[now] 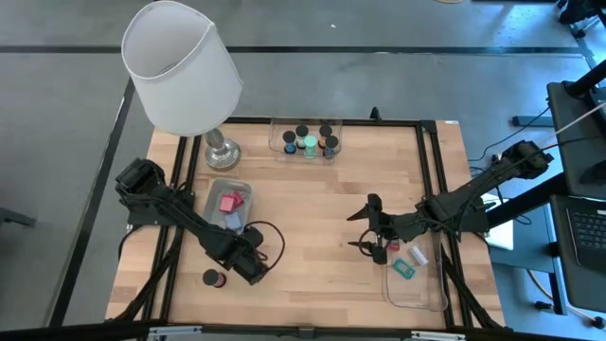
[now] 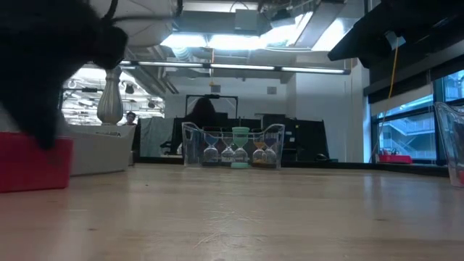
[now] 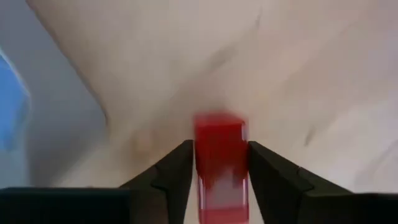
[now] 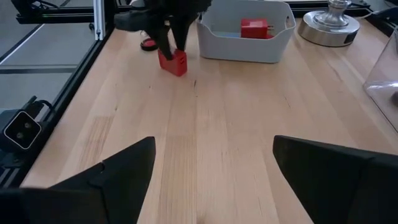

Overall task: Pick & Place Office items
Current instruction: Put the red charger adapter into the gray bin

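Left tool [image 4: 172,45] down at the near-left part of the counter [image 1: 312,208], clenched on a red block [image 3: 220,158]. Holds the block between both fingers [image 3: 179,171], one on each side. In the right wrist view, seems to rest the red block on the wood, just beside the grey tray [image 4: 245,38].

A second red block [image 1: 229,201] inside that grey tray, beside the lamp base [image 1: 222,152]. An hourglass with a dark top [image 1: 212,278] and red lower down alone on the counter, near the left tool and closer to the near edge.

Right tool [image 1: 369,225] released, fingers [image 4: 127,168] spread wide, above the right half of the counter and well apart from the left tool. Just beside it, a clear tray [image 1: 431,294] at the near-right, with a teal clip [image 1: 405,270] and a pale piece [image 1: 417,254] inside.

At the far edge, another clear tray [image 1: 280,144] with several hourglasses, mostly dark-topped, one teal, standing inside. Big white lampshade [image 1: 182,64] over the far-left corner.
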{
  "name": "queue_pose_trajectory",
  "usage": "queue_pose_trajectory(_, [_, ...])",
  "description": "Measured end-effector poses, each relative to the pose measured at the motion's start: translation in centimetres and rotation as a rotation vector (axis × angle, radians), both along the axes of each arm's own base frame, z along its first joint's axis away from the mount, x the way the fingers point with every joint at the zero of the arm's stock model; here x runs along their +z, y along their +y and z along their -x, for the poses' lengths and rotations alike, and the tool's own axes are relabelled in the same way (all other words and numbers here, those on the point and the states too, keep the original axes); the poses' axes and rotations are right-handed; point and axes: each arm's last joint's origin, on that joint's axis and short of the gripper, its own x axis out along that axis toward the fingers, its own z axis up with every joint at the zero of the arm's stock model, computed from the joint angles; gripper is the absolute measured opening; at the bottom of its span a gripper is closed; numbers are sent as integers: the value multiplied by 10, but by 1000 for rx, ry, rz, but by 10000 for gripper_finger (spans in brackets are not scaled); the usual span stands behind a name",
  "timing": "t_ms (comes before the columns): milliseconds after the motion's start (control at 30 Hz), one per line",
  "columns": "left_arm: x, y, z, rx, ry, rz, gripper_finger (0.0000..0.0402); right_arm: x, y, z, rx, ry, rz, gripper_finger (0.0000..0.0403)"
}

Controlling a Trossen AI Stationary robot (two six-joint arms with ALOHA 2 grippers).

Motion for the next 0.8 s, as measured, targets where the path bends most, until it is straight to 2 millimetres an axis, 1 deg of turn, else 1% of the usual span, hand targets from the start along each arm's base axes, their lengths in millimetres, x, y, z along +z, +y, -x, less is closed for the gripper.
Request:
queue_pose_trajectory(100, [-3, -2, 2, -24, 59, 54, 172, 0, 0, 0, -1, 0, -1, 327])
queue_pose_trajectory(200, [-2, -2, 2, -35, 59, 66, 194, 0, 0, 0, -5, -1, -2, 327])
queue_pose_trajectory(300, [-2, -2, 2, -56, 56, 54, 208, 0, 0, 0, -7, 0, -6, 327])
queue_pose_trajectory(367, [-2, -2, 2, -57, 52, 47, 210, 0, 0, 0, -12, 0, -17, 327])
queue_pose_trajectory(500, [-2, -2, 2, -83, 51, 37, 194, 0, 0, 0, -14, 0, -22, 327])
queue_pose_trajectory(733, [-2, -2, 2, -109, 55, 37, 127, 0, 0, 0, -14, 0, -22, 327])
queue_pose_trajectory(800, [-2, -2, 2, -108, 55, 38, 116, 0, 0, 0, -14, 0, -22, 327])
